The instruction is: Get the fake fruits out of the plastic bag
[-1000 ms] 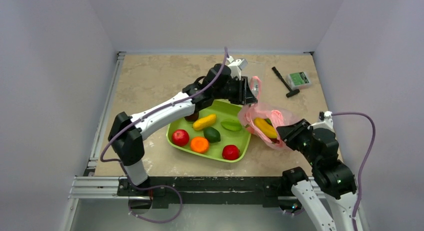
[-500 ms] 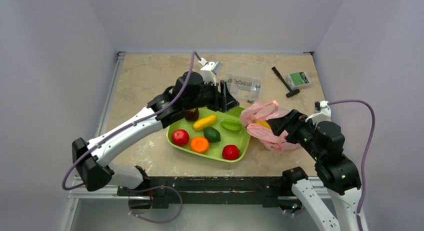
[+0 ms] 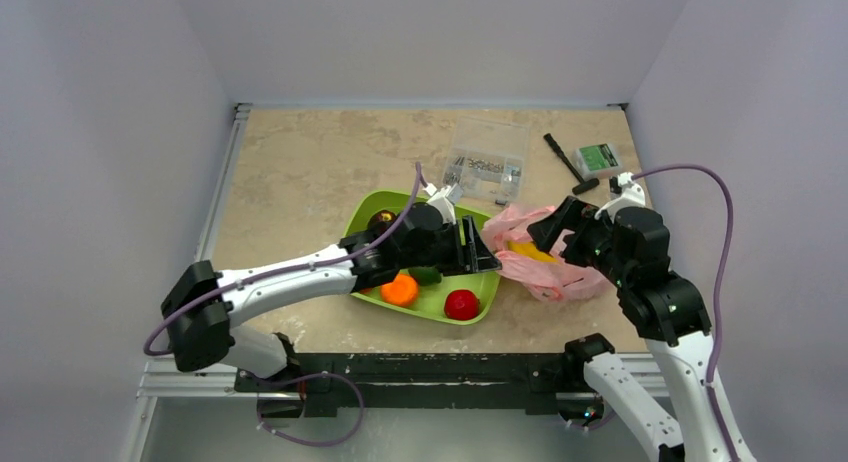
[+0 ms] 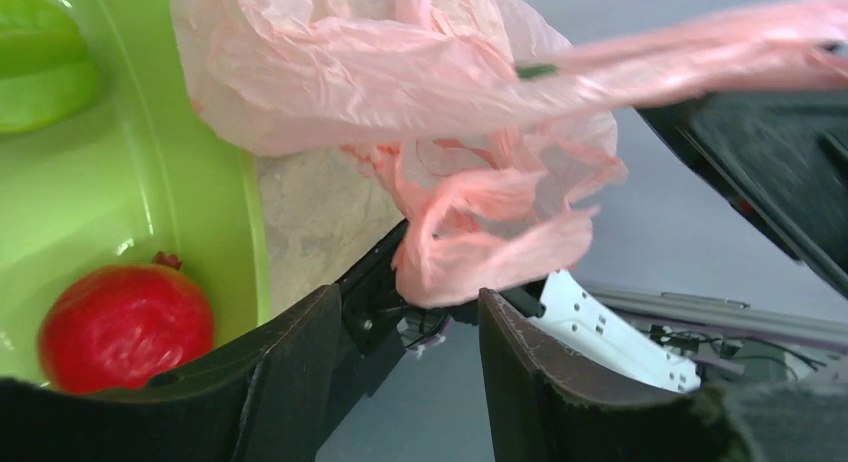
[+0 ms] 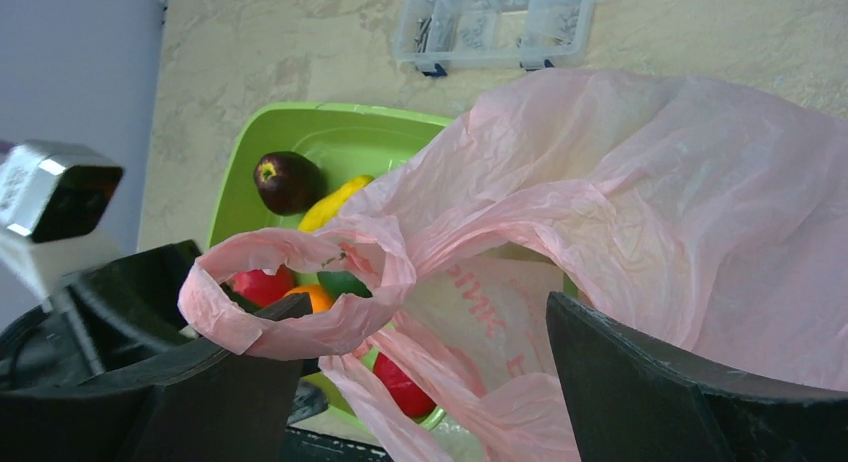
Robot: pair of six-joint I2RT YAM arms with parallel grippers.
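Note:
The pink plastic bag (image 3: 545, 267) lies crumpled on the table just right of the green tray (image 3: 372, 204). A yellow banana (image 3: 528, 250) shows through its film; other fake fruits inside are hidden. My left gripper (image 3: 478, 250) reaches across the tray to the bag's left edge. In the left wrist view the gripper (image 4: 410, 317) stands open, with a fold of the bag (image 4: 480, 242) hanging just beyond the tips. My right gripper (image 3: 556, 222) hovers over the bag. It (image 5: 428, 307) is wide open, and a bag handle loop (image 5: 300, 282) is draped on its left finger.
The tray holds a red fruit (image 3: 461, 304), an orange one (image 3: 400, 289), a dark green one (image 3: 428, 275) and a dark plum (image 3: 381, 220). A clear parts box (image 3: 487, 162), a black tool (image 3: 570, 164) and a small green box (image 3: 600, 159) lie at the back.
Both grippers opened and let the bag go, and it slumped onto the table. The left arm swung from behind the tray to across it. The right gripper rose and pulled back.

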